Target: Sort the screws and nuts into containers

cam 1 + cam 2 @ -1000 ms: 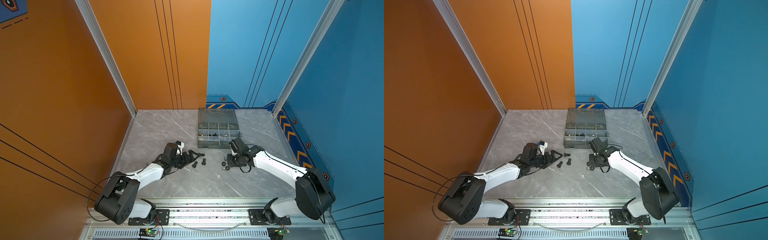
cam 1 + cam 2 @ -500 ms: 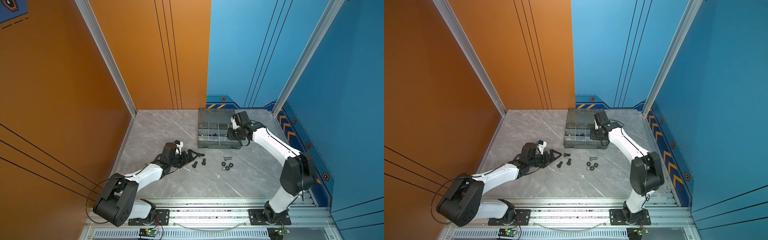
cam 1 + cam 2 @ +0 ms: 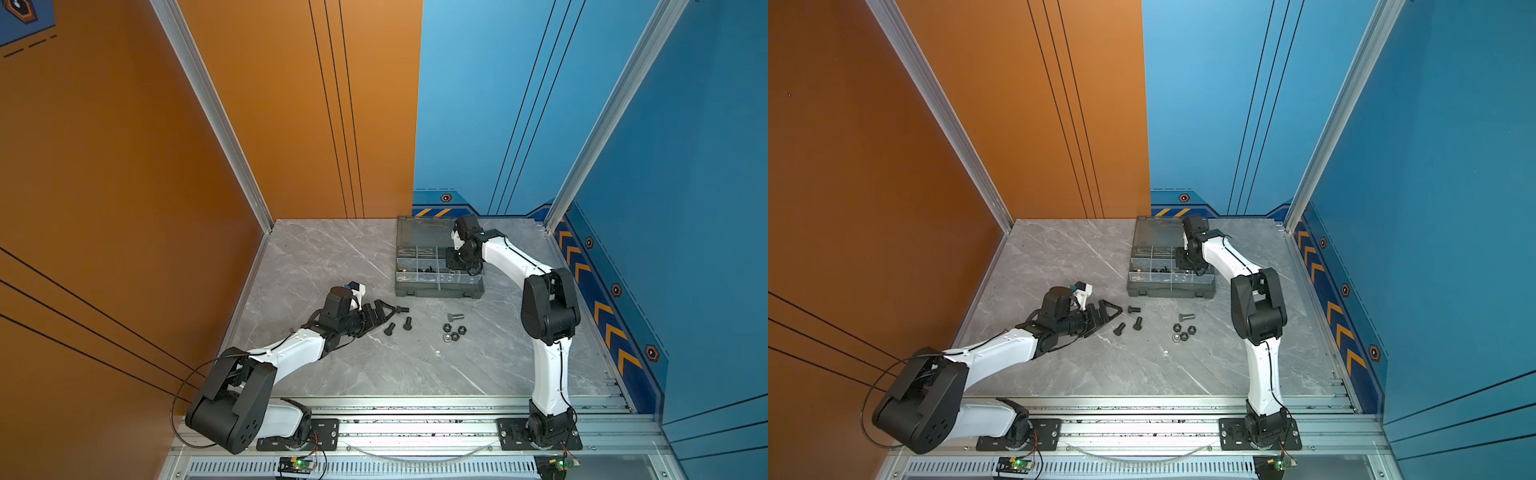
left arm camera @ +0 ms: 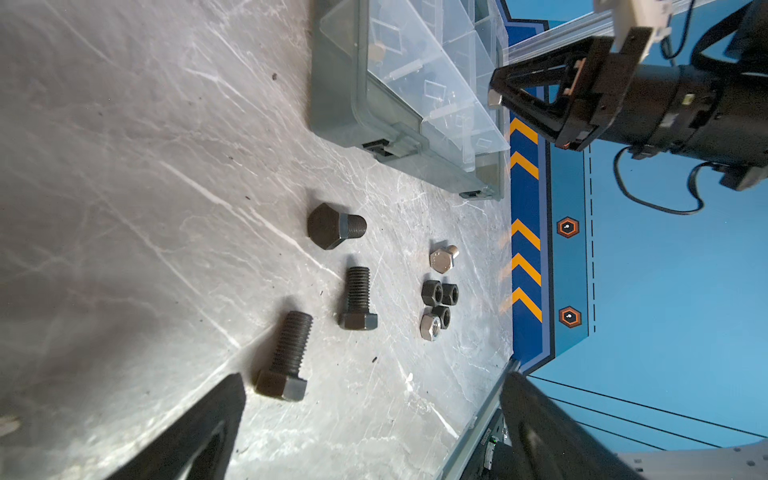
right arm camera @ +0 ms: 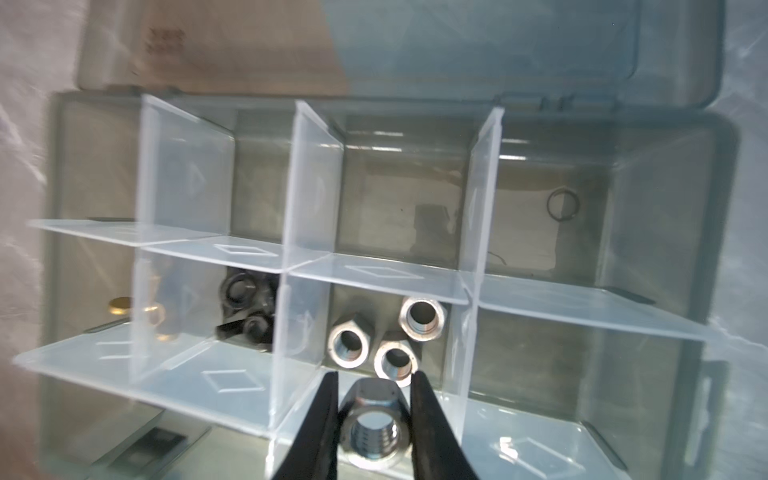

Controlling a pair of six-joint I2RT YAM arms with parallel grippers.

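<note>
Nuts [image 5: 381,368]: three silver sit in our case [image 3: 436,290], a fourth nut [image 5: 372,399] pinched in our right fingers [image 5: 432,419] above. Left fingers [image 4: 199,432] gape; four screws [image 4: 358,299] and four loose nuts [image 4: 432,293] lie on the counter [image 3: 332,257], six o'clock of it.

I work on a grey, marble-patterned bench [image 3: 332,257] with white veining. An orange wall [image 3: 124,166] encloses my left side and part of the rear. A blue wall [image 3: 478,104] covers the remaining rear and my right. Aluminium posts [image 3: 216,116] mark the corners. Orange chevrons [image 3: 602,316] line the blue base. An aluminium rail [image 3: 415,428] borders the front.
</note>
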